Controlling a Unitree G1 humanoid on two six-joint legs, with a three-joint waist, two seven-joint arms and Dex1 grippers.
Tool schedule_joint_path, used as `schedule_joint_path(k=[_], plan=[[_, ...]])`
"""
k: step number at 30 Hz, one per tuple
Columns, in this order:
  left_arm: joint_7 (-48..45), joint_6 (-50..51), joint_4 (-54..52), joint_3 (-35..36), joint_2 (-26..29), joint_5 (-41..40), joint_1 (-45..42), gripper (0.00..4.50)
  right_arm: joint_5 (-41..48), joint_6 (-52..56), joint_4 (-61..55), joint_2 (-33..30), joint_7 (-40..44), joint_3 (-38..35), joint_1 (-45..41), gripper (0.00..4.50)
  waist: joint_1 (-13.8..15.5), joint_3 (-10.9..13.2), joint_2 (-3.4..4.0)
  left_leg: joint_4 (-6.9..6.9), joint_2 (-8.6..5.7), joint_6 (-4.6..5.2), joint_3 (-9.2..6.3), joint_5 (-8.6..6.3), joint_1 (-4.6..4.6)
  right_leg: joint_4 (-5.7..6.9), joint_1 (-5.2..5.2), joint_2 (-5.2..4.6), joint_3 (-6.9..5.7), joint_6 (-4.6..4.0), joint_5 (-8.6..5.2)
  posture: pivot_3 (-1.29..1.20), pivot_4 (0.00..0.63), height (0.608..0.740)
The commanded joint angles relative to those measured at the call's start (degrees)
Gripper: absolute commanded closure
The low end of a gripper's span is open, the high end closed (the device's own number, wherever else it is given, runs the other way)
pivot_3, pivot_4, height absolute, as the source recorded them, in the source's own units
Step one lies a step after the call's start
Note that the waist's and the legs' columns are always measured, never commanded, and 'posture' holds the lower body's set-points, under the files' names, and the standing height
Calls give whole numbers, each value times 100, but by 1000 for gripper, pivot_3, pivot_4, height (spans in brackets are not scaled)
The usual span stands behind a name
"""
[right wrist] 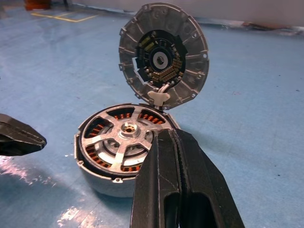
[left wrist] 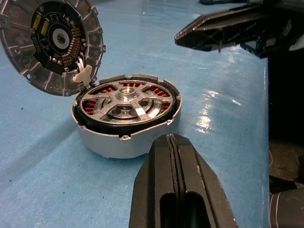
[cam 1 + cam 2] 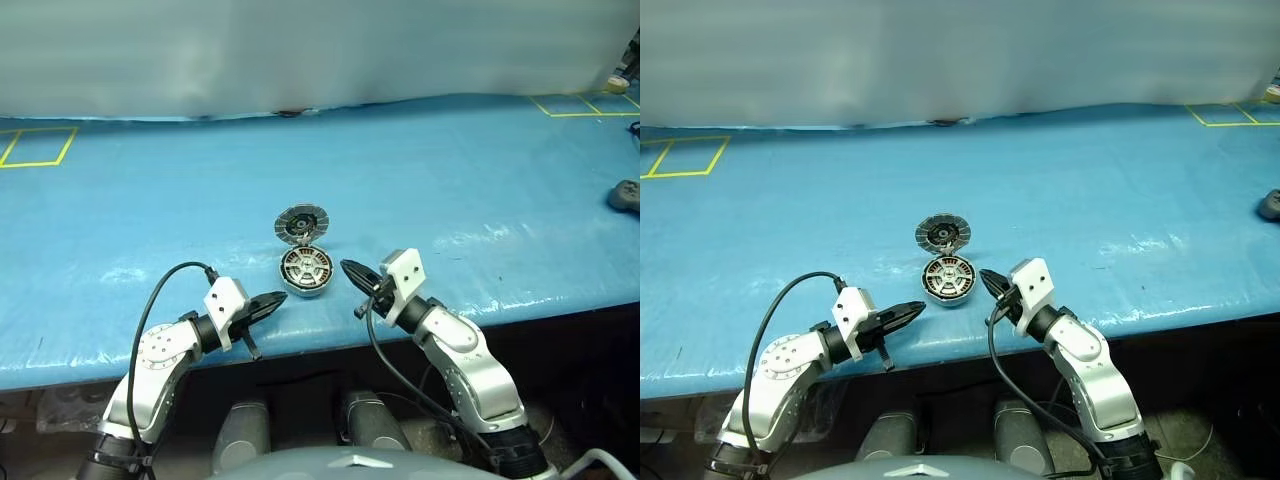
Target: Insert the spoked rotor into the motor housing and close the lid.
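With the spoked rotor [image 2: 126,101] already seated flat over the copper windings in the motor housing [image 2: 126,137], which rests on the blue table [image 3: 450,180] near its front edge, insertion appears complete and only closing remains. The lid [image 1: 164,61] stands upright on its hinge at the housing's far rim, ribbed inner face toward the robot, so it can be tipped down. Left gripper [image 3: 272,302] and right gripper [image 3: 352,270] flank the housing with jaws clenched and empty, probably to push the lid rather than grasp it.
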Motion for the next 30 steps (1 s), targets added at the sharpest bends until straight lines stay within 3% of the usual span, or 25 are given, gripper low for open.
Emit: schedule_joint_path(k=[1,7,14,30], plan=[[309,-592,16,-69,-244,158,90,4484,-133,244,-55,290,-349,138,-230,4500,2,0,0,-2,0,2,0,-1,0,-2,0,0,0,0,0,0,150,740],[760,-967,85,-75,-548,322,268,4484,-368,476,394,816,-570,550,-783,4500,-14,-1,1,-12,1,2,3,-1,2,-4,-3,5,1,0,1,0,150,740],[739,-906,-53,-103,-496,175,433,4484,-361,783,838,1152,-583,735,-1196,4500,-16,-1,1,-14,-1,2,2,-1,0,-10,-2,2,0,0,1,0,150,740],[680,-844,-121,-95,-352,60,537,4484,-451,931,1637,1151,-460,876,-1116,4500,-29,-19,6,-30,0,3,5,-2,9,-19,1,2,1,0,0,0,150,740]])
